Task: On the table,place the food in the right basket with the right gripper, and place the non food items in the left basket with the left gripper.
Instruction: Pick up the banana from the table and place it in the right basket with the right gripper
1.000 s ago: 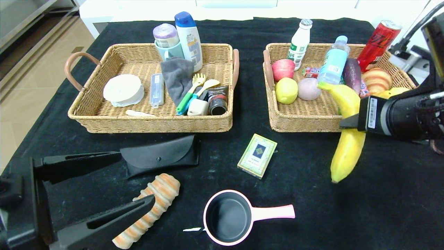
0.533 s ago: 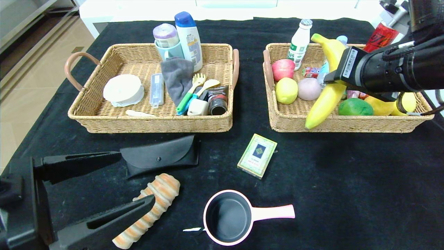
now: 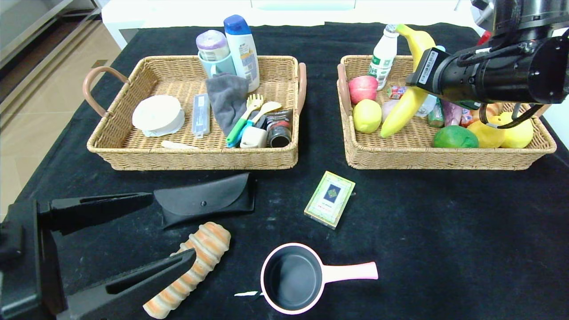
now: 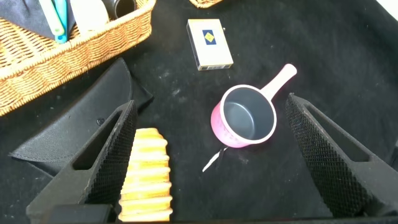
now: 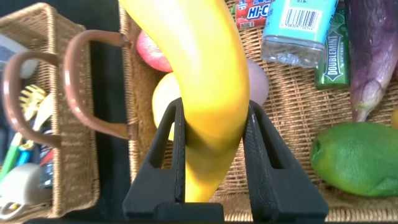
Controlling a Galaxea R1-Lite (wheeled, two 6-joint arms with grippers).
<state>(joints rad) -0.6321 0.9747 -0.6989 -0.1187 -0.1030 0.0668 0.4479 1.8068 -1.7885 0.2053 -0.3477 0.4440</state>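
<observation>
So my right gripper (image 5: 211, 134) is clamped on the banana (image 3: 405, 102), one finger on each side of its middle, and I've got it up over the right basket (image 3: 444, 158). The banana hangs tilted, its lower tip down among the fruit near the yellow lemon (image 3: 367, 116) and the red apple (image 3: 362, 87), stem end pointing up past the white milk bottle (image 3: 384, 52). From the right wrist cam I can see the water bottle (image 5: 298, 28) already lying in that basket, next to a green gum pack (image 5: 331, 59), a purple eggplant (image 5: 373, 50) and a green lime (image 5: 357, 158).

My left gripper (image 4: 205, 155) is parked well above the near left of the table (image 3: 444, 231), fingers spread wide with nothing between them. The bread roll (image 3: 189, 273) lies right under it, partly covered by one finger in the head view. The glasses case (image 3: 206, 200) sits just beyond the roll, close to the other finger's tip.

Further out, the pink saucepan (image 3: 295, 278) is at the near middle, handle pointing toward my right, with a small white scrap (image 3: 246, 294) beside it. The card box (image 3: 329, 199) lies flat between the saucepan and the baskets. The left basket (image 3: 191, 155) holds a grey cloth (image 3: 227, 104), a shampoo bottle (image 3: 242, 49) and other bits.
</observation>
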